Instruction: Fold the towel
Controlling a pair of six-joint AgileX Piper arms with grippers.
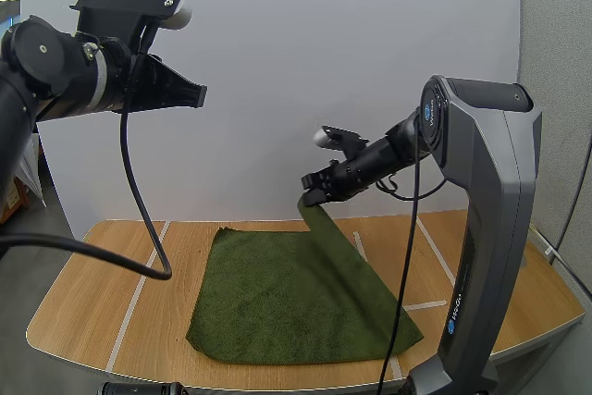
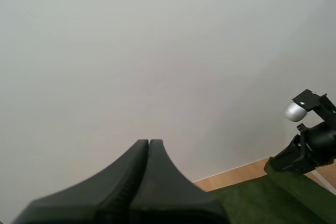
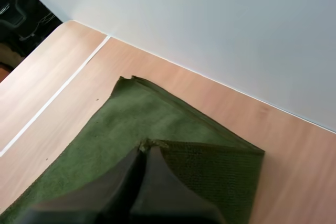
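Note:
A dark green towel [image 1: 287, 293] lies spread on the wooden table [image 1: 92, 302]. Its far right corner is lifted off the table, pinched in my right gripper [image 1: 309, 195], which is shut on it well above the table near the back wall. In the right wrist view the fingertips [image 3: 146, 150] pinch the towel's edge, and the rest of the towel [image 3: 157, 114] lies flat below. My left gripper [image 1: 200, 95] is raised high at the left, shut on nothing; its fingers [image 2: 148, 153] lie together as one wedge. From there the right gripper [image 2: 294, 158] is at the lifted towel corner [image 2: 283, 182].
White tape lines [image 1: 134, 302] cross the table left and right of the towel. A white wall [image 1: 277, 90] stands close behind the table. Bare wood lies to the left of the towel and along the front edge.

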